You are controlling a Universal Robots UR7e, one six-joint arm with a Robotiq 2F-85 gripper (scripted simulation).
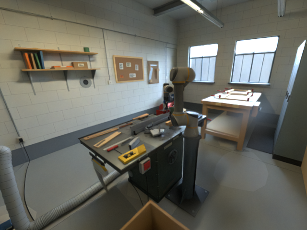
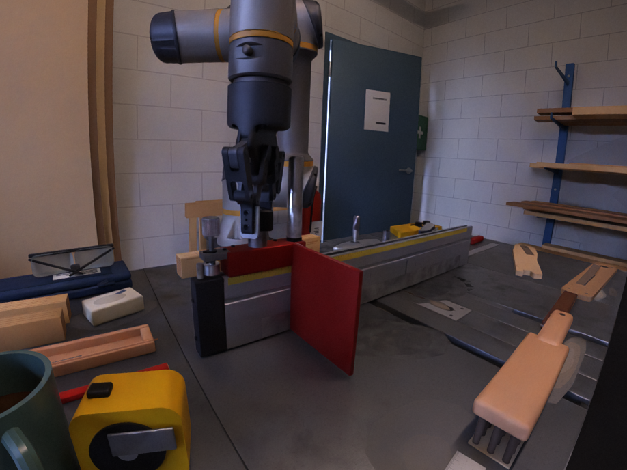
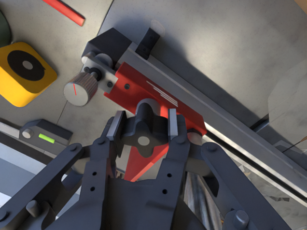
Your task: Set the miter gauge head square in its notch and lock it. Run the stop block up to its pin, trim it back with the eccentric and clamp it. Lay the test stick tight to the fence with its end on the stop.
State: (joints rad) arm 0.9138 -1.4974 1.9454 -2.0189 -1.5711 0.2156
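Observation:
The black star-shaped clamp knob (image 3: 143, 129) on top of the red stop block (image 2: 258, 257) is held in my closed gripper (image 3: 144, 125), which points straight down over the near end of the fence (image 2: 405, 256). The stop block rides on the grey fence with its red plate (image 2: 326, 304) hanging down the fence's front face. Just past it, at the fence's black end cap (image 2: 207, 314), stands the knurled eccentric knob (image 3: 80, 88) with a red mark. A pale wooden stick (image 2: 188, 263) shows behind the fence end, partly hidden.
A dark green mug (image 2: 25, 410) and a yellow tape measure (image 2: 129, 420) sit at the near table corner. A wooden tray (image 2: 96, 347) and white block (image 2: 112, 305) lie left of the fence. A wooden push block (image 2: 526, 375) lies on the right.

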